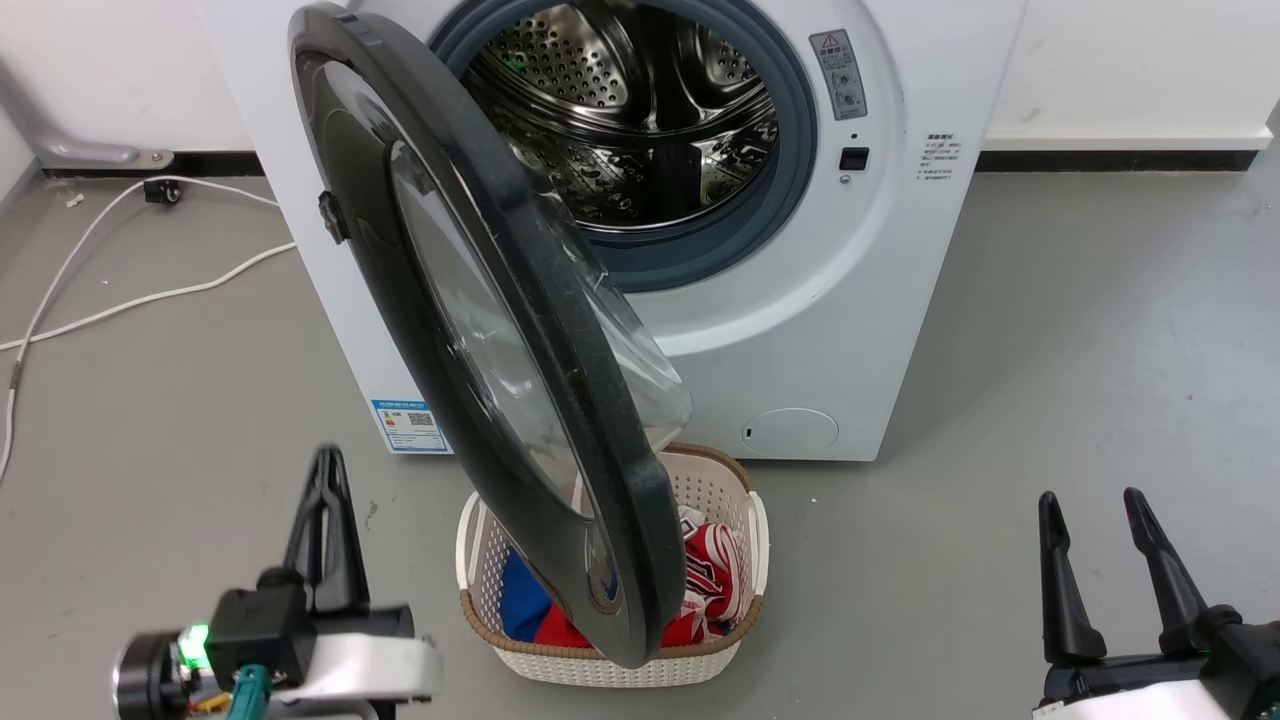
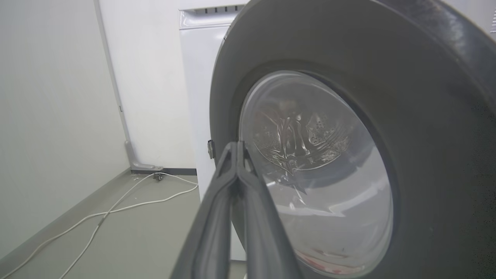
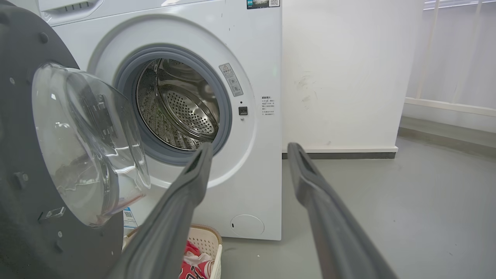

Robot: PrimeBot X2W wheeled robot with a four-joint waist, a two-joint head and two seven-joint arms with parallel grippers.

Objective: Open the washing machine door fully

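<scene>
The washing machine door (image 1: 470, 300) is a big glossy black disc with a bulging clear glass centre. It stands swung out from the white machine (image 1: 820, 300) at roughly a right angle, hinged on the left. Its outer face (image 2: 426, 116) fills the right of the left wrist view; its inner face with the glass bowl (image 3: 89, 143) shows in the right wrist view. My left gripper (image 1: 328, 462) is shut, empty, low and left of the door, apart from it. My right gripper (image 1: 1090, 500) is open and empty at the lower right, far from the door.
A white woven basket (image 1: 735, 480) with red, white and blue clothes sits on the floor under the door's lower edge. The steel drum (image 1: 640, 110) is exposed. White cables (image 1: 120, 300) lie on the grey floor at the left. A wall runs behind the machine.
</scene>
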